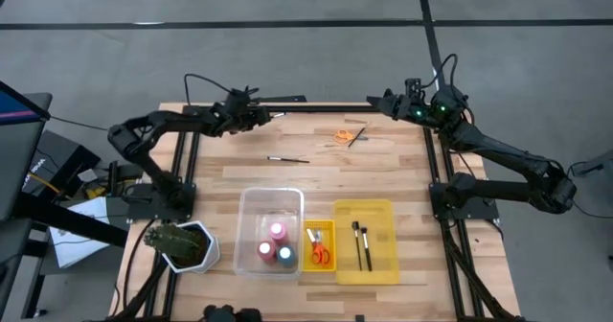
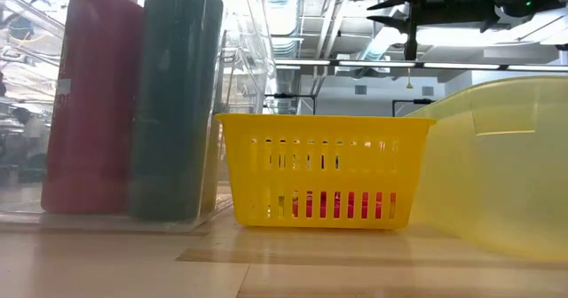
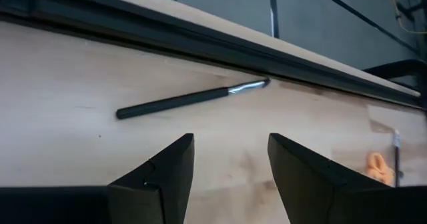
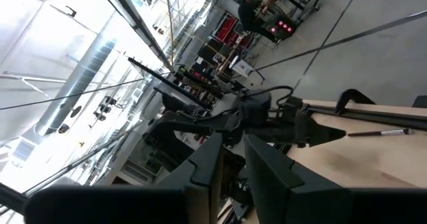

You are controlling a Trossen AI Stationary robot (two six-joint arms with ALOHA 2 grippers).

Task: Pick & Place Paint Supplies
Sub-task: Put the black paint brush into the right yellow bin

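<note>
Left pincer (image 3: pixel 230 167) hovers with fingers parted over a thin dark-handled paintbrush (image 3: pixel 190 99) lying flat at the counter's (image 1: pixel 383 173) far edge, its long axis along the black rail (image 3: pixel 200 34), its metal ferrule end pointing toward the orange-handled scissors (image 3: pixel 378 167). Right pincer (image 4: pixel 230 159), nearly closed and empty, hangs raised over the far right corner. Grey floor lies beyond the pale wood planks.
</note>
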